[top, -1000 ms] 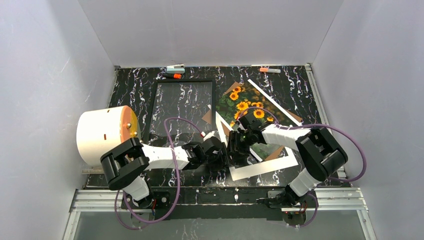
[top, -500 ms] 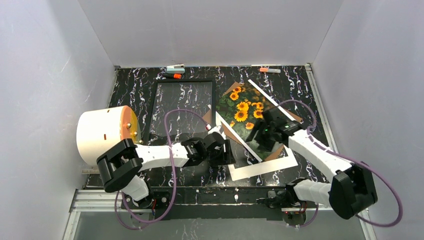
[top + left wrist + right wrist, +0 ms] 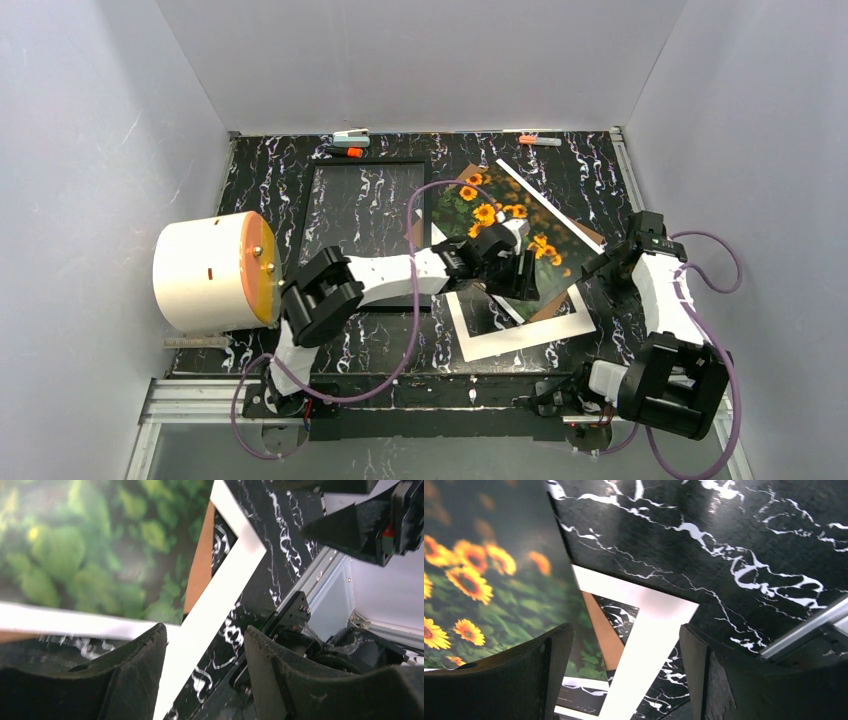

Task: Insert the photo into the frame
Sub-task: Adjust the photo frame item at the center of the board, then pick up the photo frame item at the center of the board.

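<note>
The photo of sunflowers lies face up, slanted, right of the frame; it rests on a brown backing board. The thin black frame lies flat at the back left. My left gripper is open and empty over the photo's near edge. In the left wrist view its jaws stand apart over the photo's border, with green foliage beyond. My right gripper is open and empty just right of the photo; its wrist view shows the photo at the left.
A white mat lies under the board, seen also in both wrist views. A white drum with an orange face stands at the left. Markers lie along the back edge. White walls close in three sides.
My left arm has reached right, across to the photo's near edge. My right arm has pulled back from the photo to its right side. The photo has stayed lying where it was.
</note>
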Controlling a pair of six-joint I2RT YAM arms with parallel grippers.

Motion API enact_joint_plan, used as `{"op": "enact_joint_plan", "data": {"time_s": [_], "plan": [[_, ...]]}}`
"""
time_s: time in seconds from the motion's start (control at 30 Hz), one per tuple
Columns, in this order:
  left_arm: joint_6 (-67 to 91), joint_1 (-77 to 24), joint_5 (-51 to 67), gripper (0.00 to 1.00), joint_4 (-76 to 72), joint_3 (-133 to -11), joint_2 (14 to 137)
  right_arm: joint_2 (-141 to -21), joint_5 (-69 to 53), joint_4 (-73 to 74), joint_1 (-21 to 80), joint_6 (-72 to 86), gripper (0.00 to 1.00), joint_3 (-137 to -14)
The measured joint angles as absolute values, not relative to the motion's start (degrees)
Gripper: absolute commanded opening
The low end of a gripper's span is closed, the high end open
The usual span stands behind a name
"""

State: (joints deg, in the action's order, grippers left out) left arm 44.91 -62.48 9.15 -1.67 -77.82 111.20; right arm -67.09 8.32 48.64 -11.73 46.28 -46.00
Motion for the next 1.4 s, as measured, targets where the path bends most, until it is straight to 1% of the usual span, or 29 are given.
{"op": "enact_joint_plan", "data": {"time_s": [0.2,0.43,0.6,0.77,1.0,1.23,1.4], "plan": [[40.91,-62.08,13.56,0.57,0.58,-89.93,120.99,-67.09,5.30,50.52,-16.08,45.91,0.98,-45.17],[38.46,-60.38,19.07,0.57,1.98,-97.08,128.38,-65.91,-1.56,50.57,-17.67,49.06,0.99,-37.52],[37.10,-59.27,22.65,0.56,2.07,-97.65,129.67,-65.63,-3.97,49.95,-17.67,51.18,0.99,-34.59],[35.70,-59.11,25.10,0.53,2.07,-97.67,130.06,-64.86,-6.72,44.58,-17.72,52.84,0.96,-30.41],[34.30,-59.09,26.00,0.53,3.16,-97.62,130.82,-59.00,-11.18,38.83,-18.02,53.95,0.95,-26.63],[33.82,-59.07,27.05,0.53,3.44,-96.95,131.41,-54.37,-17.93,25.08,-18.04,54.30,0.95,-21.41],[33.52,-58.98,28.21,0.55,3.09,-96.68,131.41,-51.94,-20.38,16.84,-18.04,54.30,0.95,-18.22]]}}
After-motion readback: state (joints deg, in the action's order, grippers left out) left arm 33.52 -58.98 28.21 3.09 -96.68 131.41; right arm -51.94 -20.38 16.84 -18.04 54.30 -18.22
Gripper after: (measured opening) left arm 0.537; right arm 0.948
